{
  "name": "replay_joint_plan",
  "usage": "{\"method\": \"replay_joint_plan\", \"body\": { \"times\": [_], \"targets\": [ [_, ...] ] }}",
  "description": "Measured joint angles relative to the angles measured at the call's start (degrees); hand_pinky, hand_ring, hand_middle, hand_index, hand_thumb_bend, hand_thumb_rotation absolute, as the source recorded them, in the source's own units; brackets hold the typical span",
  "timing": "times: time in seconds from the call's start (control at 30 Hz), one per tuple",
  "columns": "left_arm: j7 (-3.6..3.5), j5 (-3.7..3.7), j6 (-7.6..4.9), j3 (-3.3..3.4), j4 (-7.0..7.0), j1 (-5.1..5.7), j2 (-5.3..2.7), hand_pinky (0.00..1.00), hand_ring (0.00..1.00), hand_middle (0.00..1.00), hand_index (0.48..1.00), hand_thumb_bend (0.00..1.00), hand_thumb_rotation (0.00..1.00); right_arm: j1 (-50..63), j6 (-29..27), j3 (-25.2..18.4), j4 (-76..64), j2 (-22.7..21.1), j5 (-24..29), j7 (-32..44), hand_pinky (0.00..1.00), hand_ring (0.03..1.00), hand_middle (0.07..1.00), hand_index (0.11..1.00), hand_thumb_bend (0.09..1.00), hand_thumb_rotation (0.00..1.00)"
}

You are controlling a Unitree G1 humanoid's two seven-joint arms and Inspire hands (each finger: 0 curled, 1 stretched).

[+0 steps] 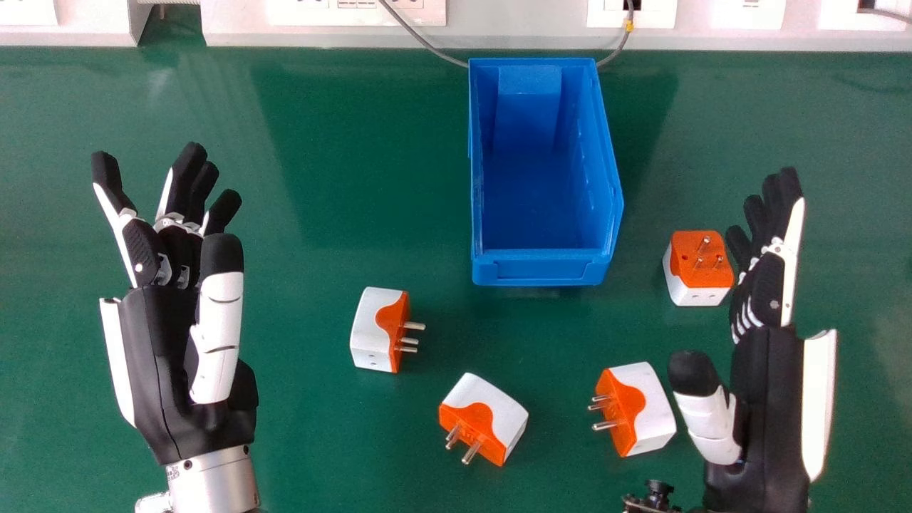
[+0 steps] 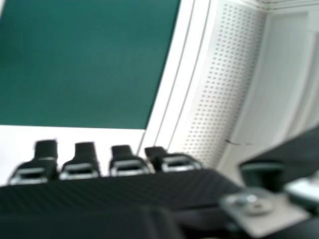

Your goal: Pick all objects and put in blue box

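Blue box point(image 1: 545, 268): we see it between the hands, on the green table point(image 1: 299, 442).
Left hand point(image 1: 160, 356): we note fingers extended, spread apart.
Right hand point(image 1: 766, 377): we note fingers straight, close together, thumb apart.
Far adapter point(image 1: 698, 293): beside the right fingers, pins up.
Near adapter point(image 1: 650, 406): beside the right thumb.
Middle adapter point(image 1: 491, 410), left adapter point(image 1: 372, 328): we locate both on the table, outside the box.
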Motion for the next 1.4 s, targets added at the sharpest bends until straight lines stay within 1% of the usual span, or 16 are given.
{"method": "replay_joint_plan", "body": {
  "times": [0.17, 0.3, 0.77, 0.87, 0.93, 0.97, 1.0, 1.03, 1.07, 1.1, 1.13, 1.2, 1.23, 1.27, 1.3, 1.4],
  "targets": [
    [0.02, 0.01, 0.00, -0.03, 0.00, 0.00, 0.00, 0.87, 0.91, 0.90, 0.887, 0.71, 0.61, -0.15, 0.00, -0.07, 0.00, 0.00, 0.03, -0.01, 0.94, 0.982, 1.000, 1.000, 0.756, 1.00],
    [0.48, 0.21, 0.01, -0.02, -0.01, -0.01, 0.00, 0.87, 0.91, 0.90, 0.886, 0.71, 0.61, -0.27, 0.00, -0.07, 0.00, -0.01, 0.64, 0.08, 0.94, 0.983, 1.000, 1.000, 0.750, 1.00],
    [0.47, 0.16, 0.01, -0.05, -0.01, -0.01, 0.00, 0.87, 0.91, 0.90, 0.883, 0.73, 0.61, -0.49, 0.07, -0.45, -0.02, -0.16, 1.12, 0.31, 0.95, 0.992, 1.000, 1.000, 0.723, 1.00],
    [0.45, 0.12, 0.02, -0.09, -0.15, -0.01, 0.00, 0.87, 0.91, 0.90, 0.884, 0.73, 0.61, -0.11, 2.56, -0.53, -1.22, -1.06, 1.48, 2.63, 0.97, 0.997, 1.000, 1.000, 0.718, 1.00],
    [0.42, 0.14, 0.02, -0.13, -0.29, -0.01, 0.00, 0.87, 0.91, 0.90, 0.884, 0.73, 0.61, 0.80, 7.07, -0.66, -4.49, -2.02, 1.28, 5.22, 0.98, 0.998, 1.000, 1.000, 0.720, 1.00],
    [0.42, 0.12, 0.04, -0.12, -0.30, 0.01, 0.04, 0.87, 0.91, 0.90, 0.884, 0.73, 0.61, 2.09, 13.49, -1.55, -9.07, -2.92, -2.87, 7.63, 0.98, 0.998, 1.000, 1.000, 0.720, 1.00],
    [0.41, 0.14, 0.04, -0.13, -0.30, 0.01, 0.05, 0.87, 0.91, 0.89, 0.884, 0.74, 0.61, 2.83, 17.04, -2.04, -11.79, -3.79, -5.97, 9.58, 0.98, 0.996, 1.000, 1.000, 0.745, 0.88],
    [0.43, 0.12, 0.08, -0.12, -0.30, 0.02, 0.06, 0.87, 0.91, 0.89, 0.883, 0.74, 0.61, 3.93, 23.29, -2.75, -16.43, -5.93, -11.53, 14.44, 0.98, 0.993, 1.000, 1.000, 0.761, 0.78],
    [0.42, 0.15, 0.08, -0.15, -0.30, 0.02, 0.05, 0.87, 0.91, 0.89, 0.883, 0.74, 0.61, 4.52, 26.38, -3.07, -18.83, -7.28, -14.60, 17.23, 0.98, 0.993, 1.000, 1.000, 0.764, 0.76],
    [0.46, 0.09, 0.10, -0.06, -0.30, 0.04, 0.09, 0.87, 0.90, 0.89, 0.882, 0.74, 0.61, 5.01, 30.24, -3.61, -21.80, -9.31, -18.58, 21.93, 0.99, 0.997, 1.000, 1.000, 0.791, 0.66],
    [0.51, 0.08, 0.20, -0.04, -0.29, 0.05, 0.09, 0.87, 0.90, 0.89, 0.880, 0.75, 0.61, 5.48, 35.89, -4.05, -25.86, -11.97, -24.65, 29.73, 1.00, 0.999, 1.000, 1.000, 0.809, 0.60],
    [0.51, 0.11, 0.25, -0.04, -0.30, 0.05, 0.09, 0.87, 0.90, 0.89, 0.880, 0.75, 0.61, 5.92, 39.27, -4.21, -28.41, -13.46, -28.52, 34.92, 1.00, 0.999, 1.000, 1.000, 0.812, 0.59],
    [0.54, 0.07, 0.33, 0.01, -0.29, 0.07, 0.10, 0.87, 0.90, 0.89, 0.881, 0.75, 0.61, 5.98, 42.23, -4.19, -30.43, -14.17, -31.82, 39.93, 1.00, 1.000, 1.000, 0.981, 0.835, 0.47],
    [0.54, 0.08, 0.50, -0.02, -0.30, 0.07, 0.10, 0.87, 0.90, 0.89, 0.882, 0.75, 0.61, 5.99, 45.34, -4.01, -32.55, -14.59, -35.51, 45.18, 1.00, 1.000, 1.000, 0.970, 0.848, 0.42],
    [0.54, 0.08, 0.67, -0.03, -0.30, 0.10, 0.09, 0.87, 0.90, 0.89, 0.883, 0.75, 0.61, 5.99, 48.70, -3.75, -35.00, -14.80, -39.46, 50.80, 1.00, 1.000, 1.000, 0.965, 0.853, 0.40],
    [0.54, 0.17, 0.68, -0.07, -0.53, 0.57, 0.06, 0.87, 0.90, 0.89, 0.885, 0.74, 0.61, 5.34, 54.97, -2.74, -39.81, -14.68, -46.11, 59.48, 1.00, 1.000, 1.000, 0.957, 0.898, 0.31]
  ]
}}
